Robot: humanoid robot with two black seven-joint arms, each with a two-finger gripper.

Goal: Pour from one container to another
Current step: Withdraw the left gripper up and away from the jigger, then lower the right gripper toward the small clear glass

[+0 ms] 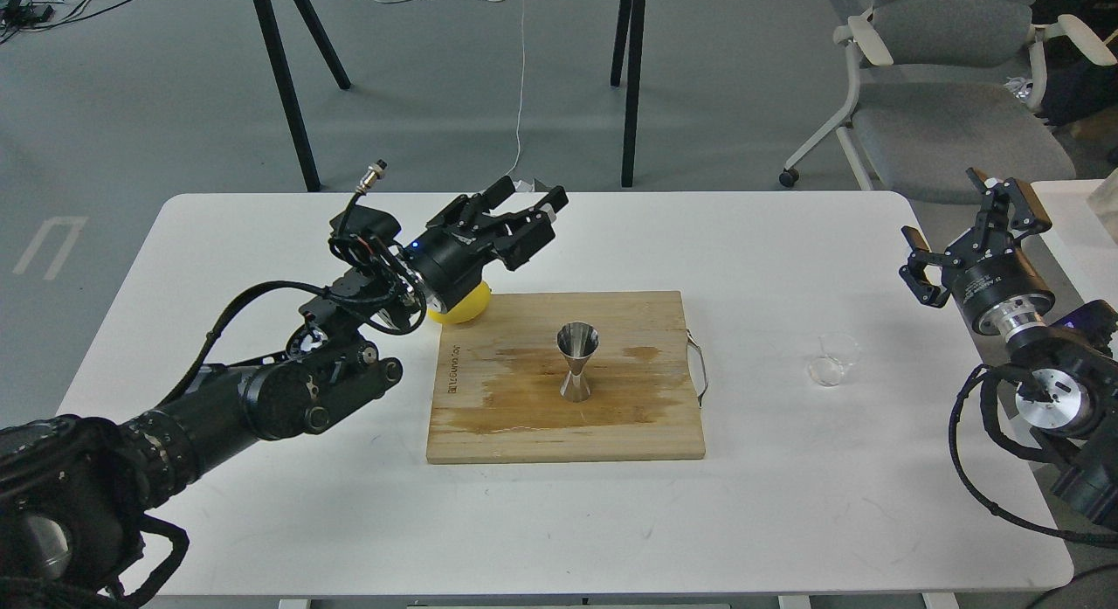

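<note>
A small clear glass cup [831, 360] stands on the white table [786, 469], right of the wooden board [559, 425]. The steel hourglass jigger [577, 362] stands upright in the middle of that board. My right gripper [969, 229] hovers open above the table's right edge, up and to the right of the cup, with nothing between its fingers. Over the board's far left corner, my left gripper [533, 198] is held in the air, its fingers wide apart and empty.
A yellow lemon [463, 305] lies at the board's far left corner, partly hidden under my left wrist. A grey office chair [948, 93] and black table legs [288, 93] stand beyond the far edge of the table.
</note>
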